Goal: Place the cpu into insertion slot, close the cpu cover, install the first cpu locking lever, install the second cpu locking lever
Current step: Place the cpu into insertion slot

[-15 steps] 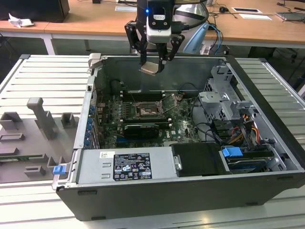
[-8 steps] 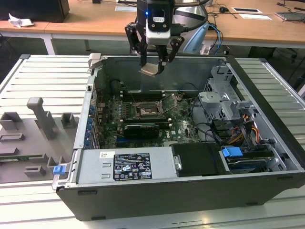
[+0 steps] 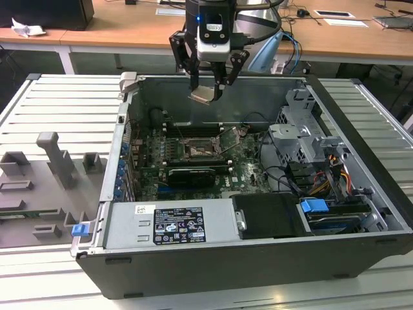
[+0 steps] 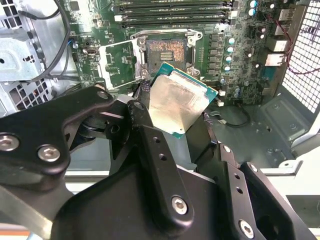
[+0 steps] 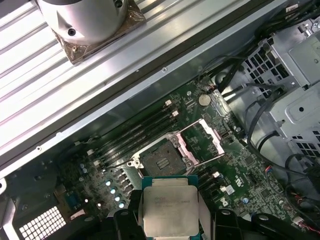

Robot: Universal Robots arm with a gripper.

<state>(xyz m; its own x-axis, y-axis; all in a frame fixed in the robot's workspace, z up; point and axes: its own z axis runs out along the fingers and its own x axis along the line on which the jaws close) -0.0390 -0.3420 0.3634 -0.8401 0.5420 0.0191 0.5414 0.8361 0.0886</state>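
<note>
My gripper hangs above the open computer case, shut on the cpu, a flat silvery square chip that it holds tilted. In both wrist views the cpu sits between the black fingers, well above the motherboard. The insertion slot lies below it with its dark centre bare. The cpu cover, a silver frame, is swung open to one side of the slot.
Long black memory slots run beside the socket. A black expansion card lies in front of it, and a metal drive cage with cables is on the exterior view's right. A grey fixture plate lies outside the case.
</note>
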